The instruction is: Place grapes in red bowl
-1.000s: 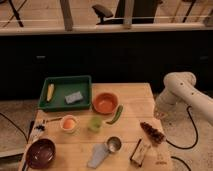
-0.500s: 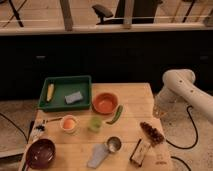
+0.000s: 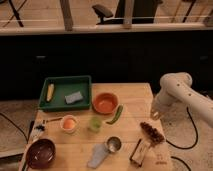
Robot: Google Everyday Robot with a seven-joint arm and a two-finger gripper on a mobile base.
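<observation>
The grapes (image 3: 151, 132), a dark reddish-purple cluster, lie on the wooden table (image 3: 134, 95) near its right edge. The red bowl (image 3: 105, 103) stands at the table's middle, left of and behind the grapes, with nothing visible inside. A curved green chilli pepper (image 3: 115, 115) lies just right of the bowl. My white arm reaches in from the right. Its gripper (image 3: 154, 114) hangs at the table's right edge, a little above and behind the grapes, not touching them.
A green tray (image 3: 65, 79) at back left holds a corn cob (image 3: 50, 91) and a grey sponge (image 3: 74, 97). Along the front are a small orange cup (image 3: 68, 123), a green cup (image 3: 95, 124), a metal cup (image 3: 113, 144), a dark bowl (image 3: 41, 153) and a snack packet (image 3: 140, 151).
The arm has shifted slightly to the left, with the gripper end staying by the table's right edge. Nothing on the table has moved.
</observation>
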